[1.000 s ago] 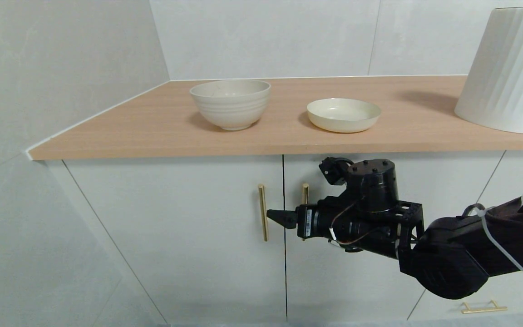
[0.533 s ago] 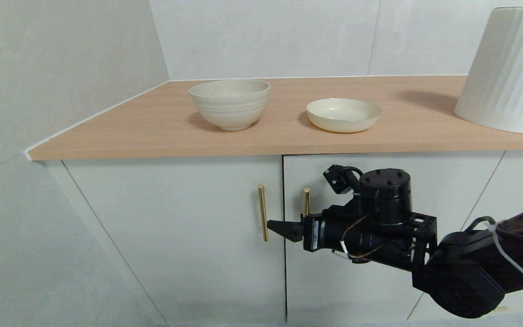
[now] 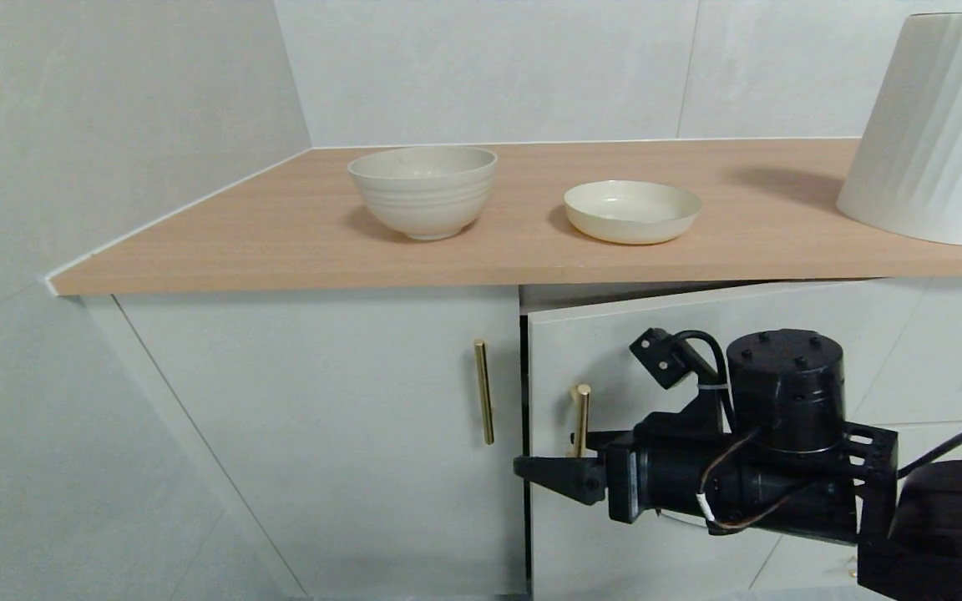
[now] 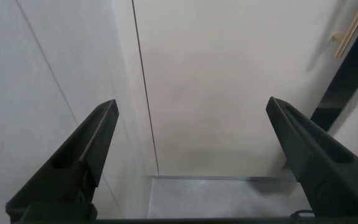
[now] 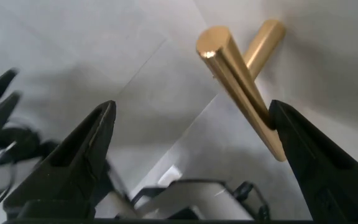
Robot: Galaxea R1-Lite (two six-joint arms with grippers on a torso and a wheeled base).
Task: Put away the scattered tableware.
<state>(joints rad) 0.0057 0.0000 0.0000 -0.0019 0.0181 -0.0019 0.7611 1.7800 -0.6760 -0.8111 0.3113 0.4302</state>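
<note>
At my wrist, my right gripper [image 5: 190, 115] is spread, the handle [image 5: 238, 81] between its fingers. The head view adds the door [image 3: 665, 321] ajar, with bowl [image 3: 422, 190] and plate [image 3: 631, 210] above.

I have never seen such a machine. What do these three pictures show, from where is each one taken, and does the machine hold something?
This is a robot with two arms, each ending in a gripper, a claw with two fingers. The large picture comes from a camera on its head, looking down at a wooden counter with cabinets below. On the counter stand a deep bowl, a shallow dish and a tall white ribbed object. The other two pictures come from cameras on the wrists, so the dark fingers show at the sides. The right gripper is open, with the gold handle of the right cabinet door between its fingers; that door stands slightly ajar. The left gripper is open and holds nothing.
</note>
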